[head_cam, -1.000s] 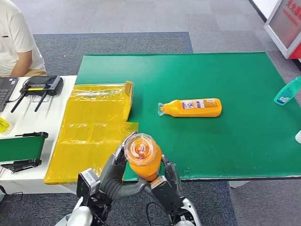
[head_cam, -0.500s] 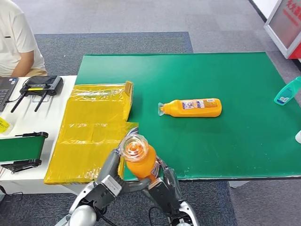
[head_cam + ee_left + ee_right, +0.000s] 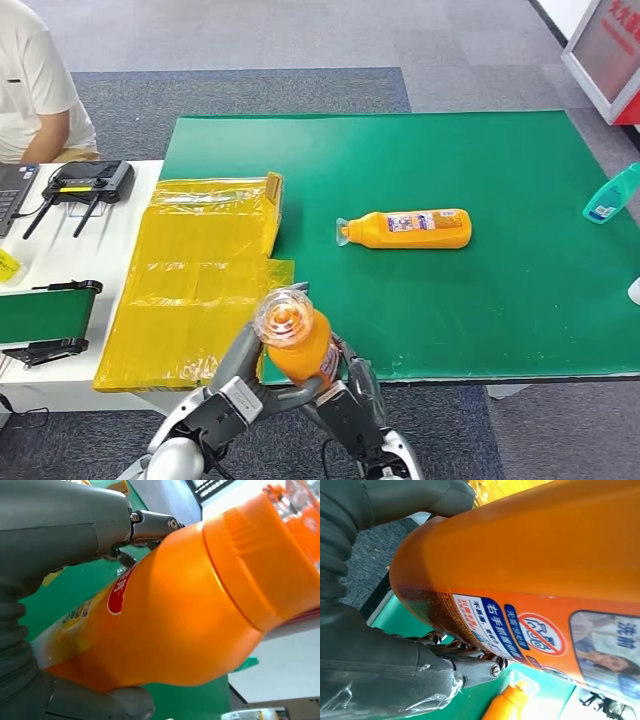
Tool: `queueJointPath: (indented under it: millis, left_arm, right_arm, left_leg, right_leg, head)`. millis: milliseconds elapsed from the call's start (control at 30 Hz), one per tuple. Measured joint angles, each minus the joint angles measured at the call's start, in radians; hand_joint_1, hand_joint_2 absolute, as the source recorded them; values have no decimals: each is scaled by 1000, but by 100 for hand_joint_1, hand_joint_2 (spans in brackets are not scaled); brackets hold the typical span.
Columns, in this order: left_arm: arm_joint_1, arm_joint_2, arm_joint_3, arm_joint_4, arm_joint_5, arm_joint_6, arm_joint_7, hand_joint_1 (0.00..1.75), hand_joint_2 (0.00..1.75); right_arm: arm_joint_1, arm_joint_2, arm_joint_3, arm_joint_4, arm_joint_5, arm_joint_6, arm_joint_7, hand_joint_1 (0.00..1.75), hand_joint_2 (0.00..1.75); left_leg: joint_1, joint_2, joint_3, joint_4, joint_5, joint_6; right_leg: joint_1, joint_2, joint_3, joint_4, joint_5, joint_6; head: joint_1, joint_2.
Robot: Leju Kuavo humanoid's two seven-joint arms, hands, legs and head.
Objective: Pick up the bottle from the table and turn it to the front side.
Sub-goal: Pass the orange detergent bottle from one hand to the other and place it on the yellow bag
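- The orange bottle (image 3: 297,343) is off the table, held at the near edge of the green table (image 3: 483,160); its long axis tips up toward the robot's head, clear cap (image 3: 284,314) uppermost.
- The left hand (image 3: 240,380) grips its upper body and the right hand (image 3: 349,392) its lower body — fingers wrapped against its sides.
- Its base is hidden behind the hands; the label print is too blurred to read up close.
- A second orange bottle (image 3: 407,229) lies flat on the green — cap toward the yellow bags (image 3: 196,270).
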Motion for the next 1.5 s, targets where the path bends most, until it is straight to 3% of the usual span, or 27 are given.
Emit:
queueJointPath:
  millis: [100,133,300,333,367,433,467,500,1100,1133,1233,1267,1500]
  left_arm:
    - [6,-3,-12,-1,28,-14,-6,17,175]
    - [8,-4,-15,-1,39,-18,-8,1,175]
    - [25,-7,-19,-2,112,-35,-32,0,175]
    - [28,-7,-19,-2,124,-38,-37,14,175]
    - [30,-7,-18,-2,132,-41,-41,46,175]
    - [35,-7,-19,-2,144,-46,-48,133,175]
    - [37,-8,-19,-2,151,-50,-52,163,175]
    - [40,-9,-19,-2,157,-53,-56,175,175]
    - [44,-19,-7,-2,203,-65,-74,175,175]
    - [45,-19,-6,-2,204,-65,-74,175,175]
    - [53,-19,-3,-2,210,-59,-75,175,175]
    - [58,-19,-1,-3,211,-52,-77,175,175]
    - [102,-7,55,-36,94,87,-60,175,175]
  right_arm:
    - [11,-7,0,-24,2,-10,-1,175,175]
    - [16,-9,-1,-33,3,-12,-1,175,175]
    - [28,-19,-1,-77,12,-18,-6,175,175]
    - [30,-20,0,-82,13,-18,-7,175,175]
    - [31,-21,0,-86,13,-18,-7,175,175]
    - [32,-22,1,-94,11,-18,-8,175,175]
    - [32,-23,2,-98,9,-18,-8,175,175]
    - [32,-23,2,-100,8,-18,-8,175,175]
    - [35,-29,7,-109,-6,-15,-10,175,175]
    - [35,-29,7,-108,-11,-15,-9,166,175]
    - [36,-29,7,-99,-49,-9,-5,35,175]
    - [37,-29,6,-96,-66,-4,-5,0,175]
    - [66,-29,-15,-92,-130,11,11,0,175]
  left_leg:
    - [0,0,0,0,0,0]
    - [0,0,0,0,0,0]
    - [0,0,0,0,0,0]
    - [0,0,0,0,0,0]
    - [0,0,0,0,0,0]
    - [0,0,0,0,0,0]
    - [0,0,0,0,0,0]
    - [0,0,0,0,0,0]
    - [0,0,0,0,0,0]
    - [0,0,0,0,0,0]
    - [0,0,0,0,0,0]
    - [0,0,0,0,0,0]
    - [0,0,0,0,0,0]
  right_leg:
    - [0,0,0,0,0,0]
    - [0,0,0,0,0,0]
    - [0,0,0,0,0,0]
    - [0,0,0,0,0,0]
    - [0,0,0,0,0,0]
    - [0,0,0,0,0,0]
    - [0,0,0,0,0,0]
    - [0,0,0,0,0,0]
    - [0,0,0,0,0,0]
    - [0,0,0,0,0,0]
    - [0,0,0,0,0,0]
    - [0,0,0,0,0,0]
    - [0,0,0,0,-1,0]
  head:
    - [0,0]
    - [0,0]
    - [0,0]
    - [0,0]
    - [0,0]
    - [0,0]
    - [0,0]
    - [0,0]
    - [0,0]
    - [0,0]
    - [0,0]
    - [0,0]
    - [0,0]
